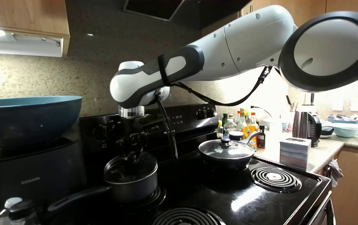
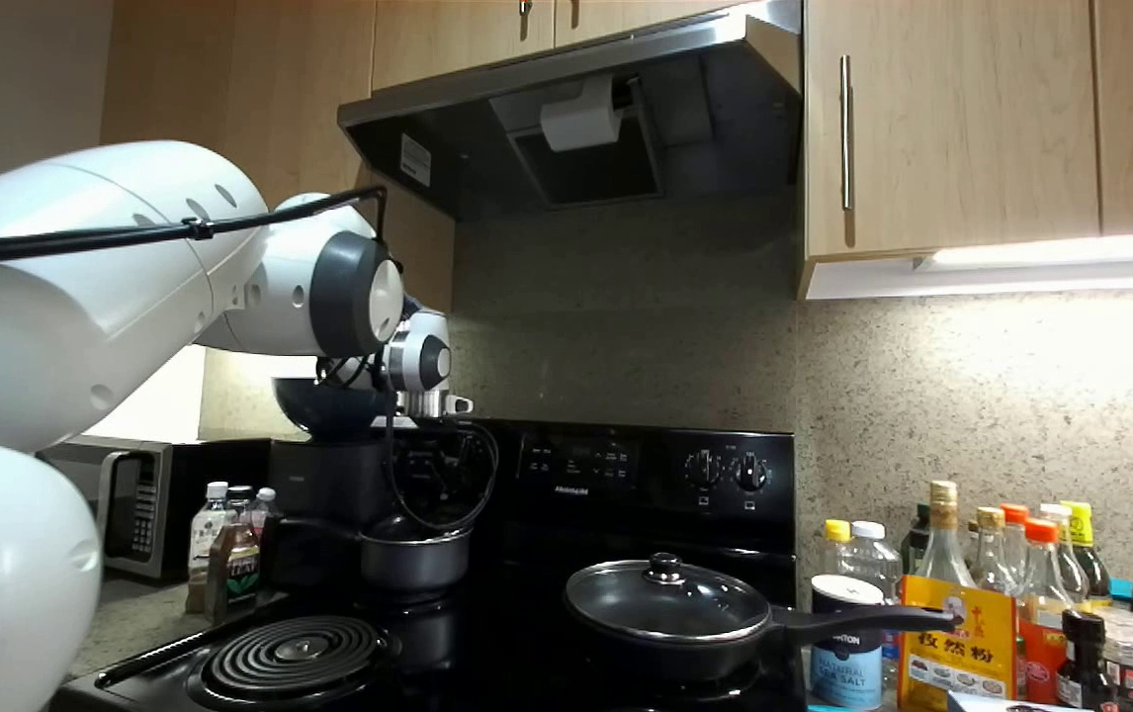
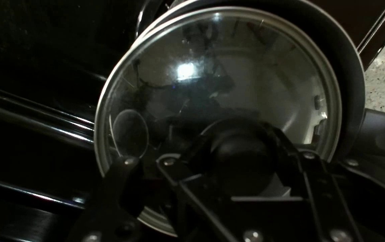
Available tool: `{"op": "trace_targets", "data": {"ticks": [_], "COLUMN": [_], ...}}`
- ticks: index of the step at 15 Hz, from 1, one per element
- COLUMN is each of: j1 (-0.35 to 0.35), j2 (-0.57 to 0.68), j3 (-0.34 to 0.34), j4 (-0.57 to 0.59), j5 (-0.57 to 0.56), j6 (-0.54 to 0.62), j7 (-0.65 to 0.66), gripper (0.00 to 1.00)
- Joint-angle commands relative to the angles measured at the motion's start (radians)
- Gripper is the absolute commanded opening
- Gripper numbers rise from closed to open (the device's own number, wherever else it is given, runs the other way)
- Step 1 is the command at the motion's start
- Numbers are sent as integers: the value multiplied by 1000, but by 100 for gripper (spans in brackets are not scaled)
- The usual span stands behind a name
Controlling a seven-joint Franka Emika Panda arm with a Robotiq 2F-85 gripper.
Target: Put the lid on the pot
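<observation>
The round, metal-rimmed, dark glass lid (image 3: 192, 97) is lying directly below the tool (image 1: 132, 157), its black knob (image 3: 243, 161) sitting between the jaws. The lid is covering most of the dark grey, straight-sided saucepan (image 1: 133, 189) but sitting off-centre: in the wrist view, a crescent of the saucepan's inner wall is showing along the top and right, the side of its long dark handle (image 1: 79, 197). Whether the lid is touching the saucepan's rim, I cannot tell.

A black stove control panel (image 1: 182, 122) is standing behind, and on the handle's side a black boxy appliance (image 1: 54, 170) is carrying a big blue bowl (image 1: 29, 125). Toward the wide, shallow, glass-lidded pan (image 2: 665, 653), well apart, a stretch of glossy black stove top (image 1: 213, 187) is leaving room. Black cables (image 1: 168, 125) are hanging just beside the tool.

The tool is pointing down and gripping the knob, its jaws standing parted just around it.
</observation>
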Motion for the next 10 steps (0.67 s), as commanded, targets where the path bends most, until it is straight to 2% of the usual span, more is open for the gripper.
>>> {"op": "trace_targets", "data": {"ticks": [1,5,10], "j1": [14,-23,-63], "j2": [-35,-30,-10], "j3": [-34,1,43], "j4": [-72,-58,-43], "j5": [-20,50,137], "j6": [-69,-155,-150], "j7": [72,54,-8], "gripper": [24,24,24]}}
